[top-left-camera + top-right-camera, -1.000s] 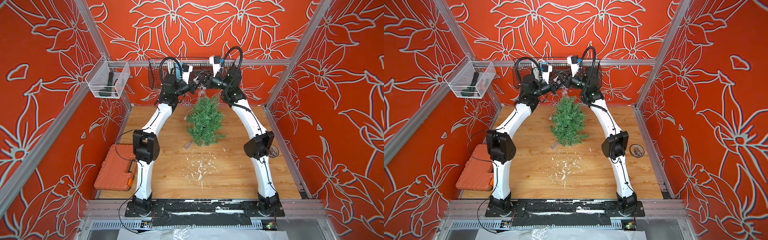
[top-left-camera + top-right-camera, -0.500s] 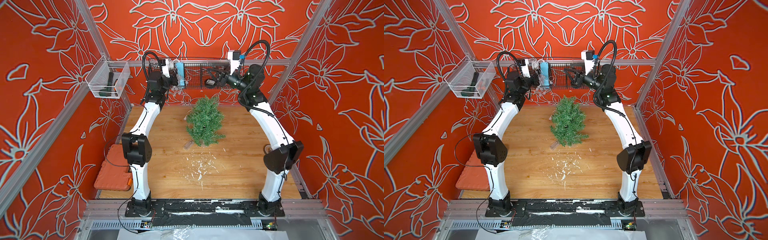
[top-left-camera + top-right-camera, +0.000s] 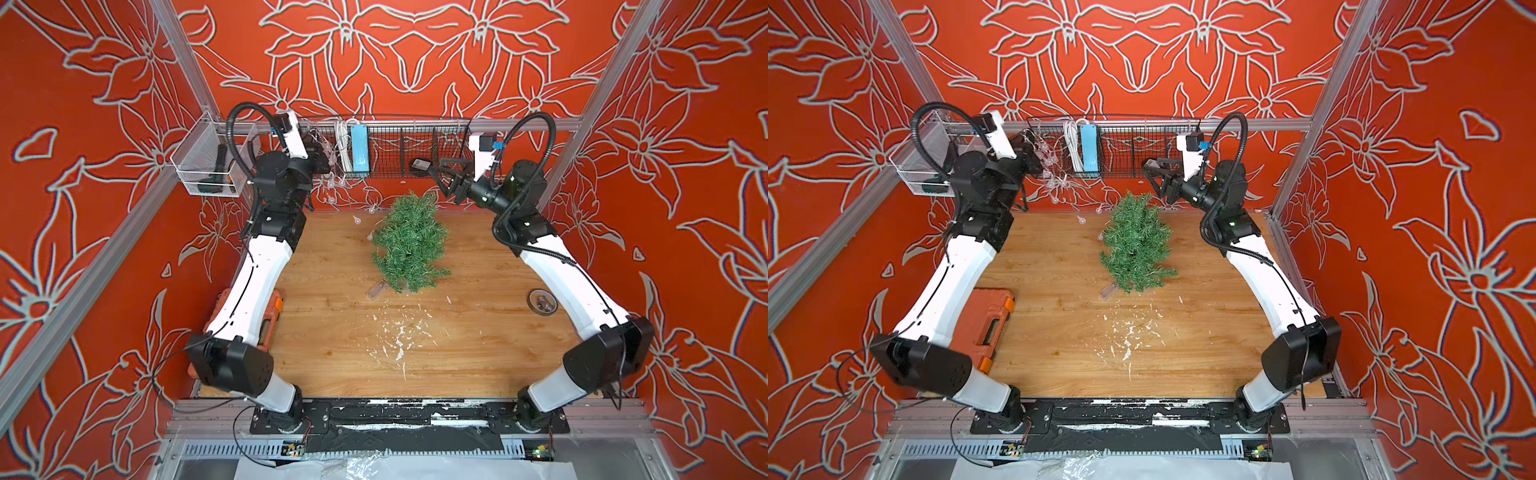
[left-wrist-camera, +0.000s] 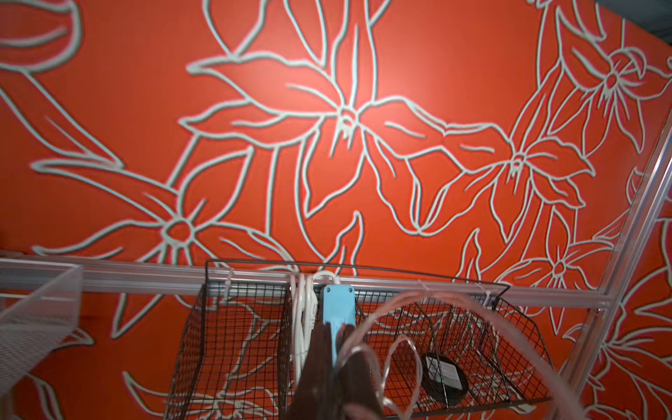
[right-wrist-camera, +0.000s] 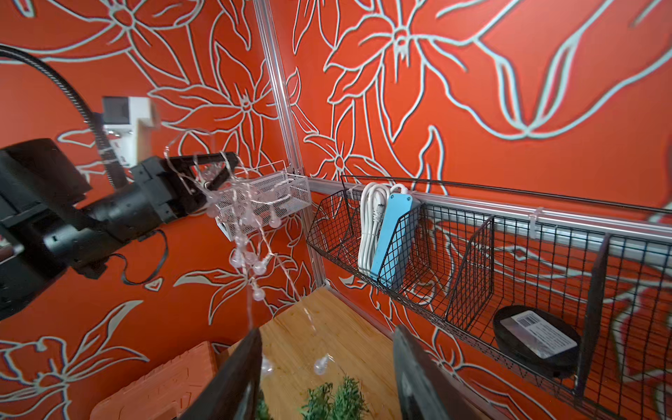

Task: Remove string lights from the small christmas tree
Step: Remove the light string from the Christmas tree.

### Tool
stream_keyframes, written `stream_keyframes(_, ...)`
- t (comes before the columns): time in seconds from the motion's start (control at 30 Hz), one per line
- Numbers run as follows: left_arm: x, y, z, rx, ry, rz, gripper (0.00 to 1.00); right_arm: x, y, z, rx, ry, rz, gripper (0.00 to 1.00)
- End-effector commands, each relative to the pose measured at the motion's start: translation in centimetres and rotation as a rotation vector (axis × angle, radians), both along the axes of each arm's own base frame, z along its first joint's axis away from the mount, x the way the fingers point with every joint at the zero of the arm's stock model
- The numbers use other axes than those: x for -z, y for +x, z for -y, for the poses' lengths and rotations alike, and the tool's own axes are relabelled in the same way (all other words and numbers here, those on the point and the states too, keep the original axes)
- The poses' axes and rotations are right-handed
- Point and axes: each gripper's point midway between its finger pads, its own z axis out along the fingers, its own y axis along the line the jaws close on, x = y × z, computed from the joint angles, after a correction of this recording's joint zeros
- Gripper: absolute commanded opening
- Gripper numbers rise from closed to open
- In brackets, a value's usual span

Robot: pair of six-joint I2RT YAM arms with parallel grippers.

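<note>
Up high, left jaws clench the string lights [image 5: 259, 267]; right jaws hover released.

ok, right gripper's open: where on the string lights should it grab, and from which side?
Take the loose strand of the string lights where it hangs below the left gripper, above the small christmas tree. It hangs free and near vertical there, so the right gripper could likely come in level from its own side, jaws straddling the wire.
</note>
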Motion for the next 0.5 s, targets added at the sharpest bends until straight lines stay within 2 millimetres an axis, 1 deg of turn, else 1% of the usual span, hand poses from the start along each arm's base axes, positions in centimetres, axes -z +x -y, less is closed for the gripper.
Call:
stream_keyframes(0.0,-2.0,-3.1,-1.8,-0.090,-0.001,0.044,0.00,-2.3,-2.8,1.0,0.011,0.018,0.063,0.58)
stream_keyframes(0.13,-3.6,-6.3,-3.1,-0.144,-0.021,0.061,0.00,-1.8,-4.6,1.8,0.023,0.013,0.053,0.58)
stream_keyframes(0.2,-3.5,-7.1,-3.8,-0.185,-0.013,0.054,0.00,-1.6,-5.3,2.1,0.028,0.011,0.049,0.59)
stream_keyframes(0.3,-1.9,-7.0,-4.7,-0.238,-0.005,0.012,0.00,-0.6,-5.9,2.0,0.017,-0.016,0.013,0.59)
stream_keyframes(0.4,0.3,-6.9,-5.6,-0.295,-0.015,-0.019,0.00,1.4,-6.0,1.7,0.032,-0.040,-0.046,0.60)
stream_keyframes(0.47,1.6,-6.8,-6.3,-0.317,-0.028,-0.036,0.00,2.9,-6.4,0.7,0.011,-0.093,-0.065,0.61)
